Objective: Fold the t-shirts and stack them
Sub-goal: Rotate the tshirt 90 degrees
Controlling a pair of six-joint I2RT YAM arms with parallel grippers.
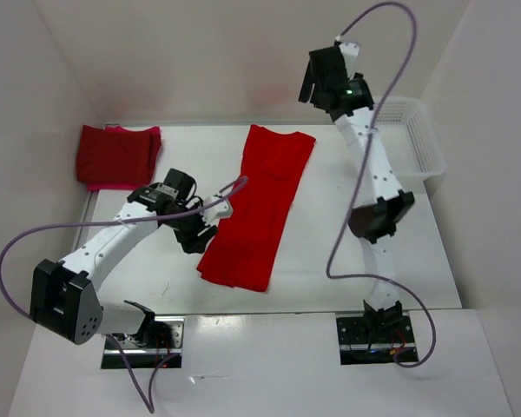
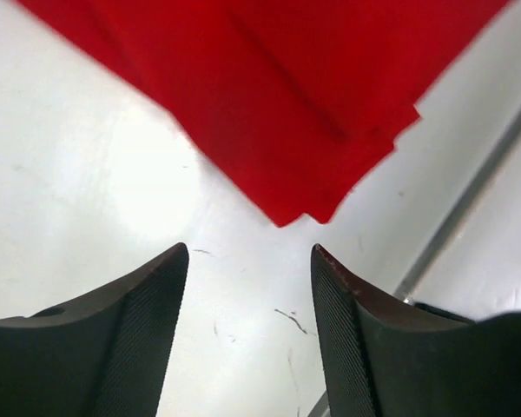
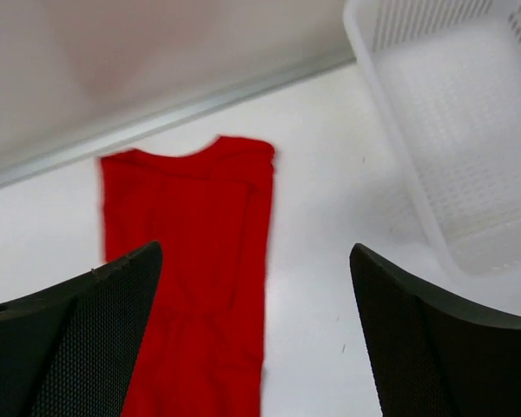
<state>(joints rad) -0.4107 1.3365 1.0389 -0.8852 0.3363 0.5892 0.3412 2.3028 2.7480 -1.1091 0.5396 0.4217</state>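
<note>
Bright red t-shirt (image 1: pixel 260 204) folded into a long strip, mid worktop (image 1: pixel 156 269); both sets of fingers apart, gripping nothing.

White mesh basket (image 1: pixel 408 143) at far right corner, showing only its own mesh floor and walls. Strip's long axis running from far edge to near edge, slanting left toward the near end; collar at far end, hem at near end. Folded dark maroon t-shirt (image 1: pixel 117 152) stacked on pinkish-crimson t-shirt (image 1: pixel 104 185) at far left corner. Left gripper (image 2: pixel 247 252) low over bare worktop beside the hem corner, fingers parted, cloth just ahead, untouched. Right gripper (image 3: pixel 256 252) raised above far edge, fingers spread wide, looking down on collar end and basket.
</note>
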